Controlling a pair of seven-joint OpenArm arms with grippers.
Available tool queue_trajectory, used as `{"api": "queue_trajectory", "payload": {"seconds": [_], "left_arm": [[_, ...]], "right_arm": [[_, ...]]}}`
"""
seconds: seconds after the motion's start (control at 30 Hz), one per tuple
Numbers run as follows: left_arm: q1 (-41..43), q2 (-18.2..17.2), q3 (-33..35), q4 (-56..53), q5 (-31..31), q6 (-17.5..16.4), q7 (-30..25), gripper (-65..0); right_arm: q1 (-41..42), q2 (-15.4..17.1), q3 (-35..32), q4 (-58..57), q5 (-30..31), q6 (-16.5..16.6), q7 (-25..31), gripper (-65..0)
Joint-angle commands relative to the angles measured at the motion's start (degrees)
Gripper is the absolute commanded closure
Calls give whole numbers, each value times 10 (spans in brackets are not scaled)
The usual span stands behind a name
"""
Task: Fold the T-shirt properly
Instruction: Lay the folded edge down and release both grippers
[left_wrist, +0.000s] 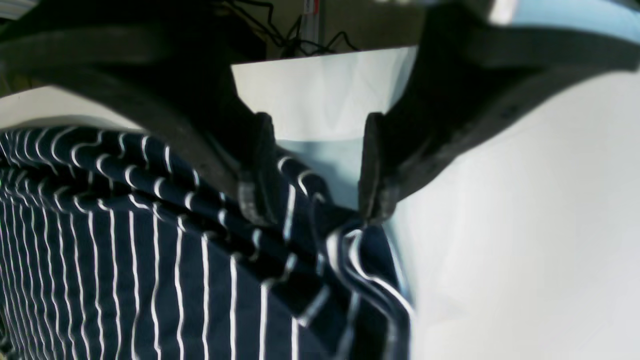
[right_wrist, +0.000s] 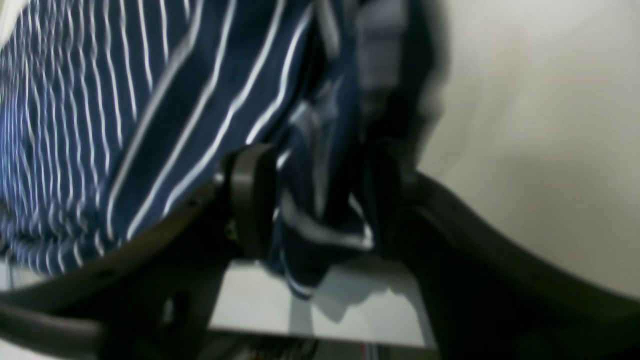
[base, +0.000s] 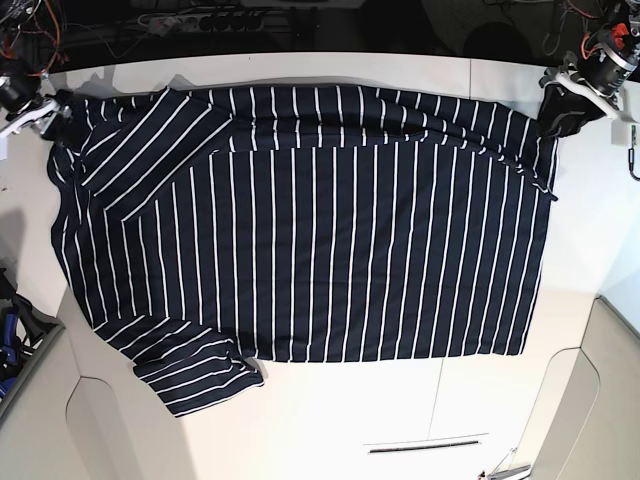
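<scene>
The T-shirt (base: 310, 220), soft navy cloth with thin white stripes, is lying partly folded and rumpled along its top edge across the smooth white table (base: 330, 420). The left gripper (left_wrist: 315, 170) is opening at its upper-right corner, and the right gripper (right_wrist: 320, 200) is opening over bunched fabric at the upper left.

The T-shirt (base: 300, 230) lies partly folded on the table (base: 350, 420) — a gripper at each far corner, left gripper (base: 562, 108) and right gripper (base: 55, 118).

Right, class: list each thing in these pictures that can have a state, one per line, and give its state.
T-shirt: on the table, far side and sleeve folded over, far edge bunched.
left gripper: at the shirt's far corner, fingers apart, cloth between them.
right gripper: at the other far corner, cloth between its fingers.
table: white, shirt lying on it.
</scene>
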Motion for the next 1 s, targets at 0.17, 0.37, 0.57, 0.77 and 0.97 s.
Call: {"api": "queue_trajectory", "payload": {"seconds": [0.17,0.37,0.57,0.77,0.97], "left_arm": [[-7,-9,-77,9,-67,-7,-21,-295],[-16,-14,-91,9,-67,-7,-26,-339],[-59,-28,-90,9,-51,-7,-30,-379],[-119,-80,-58,-16,-25,-7,-30,-379],[-210,-143,19,-125,25,11,-56,-437]], "right_arm": [[56,41,53,10,8,4,50,-311],[128,75,49,8,-35,2,92,-311],[226,86,-19,-45,-110,-9,122,-312],[318,86,-123,-182,-188,-21,191,-313],[409,86,-155,-329,-226,-24,255,-313]]}}
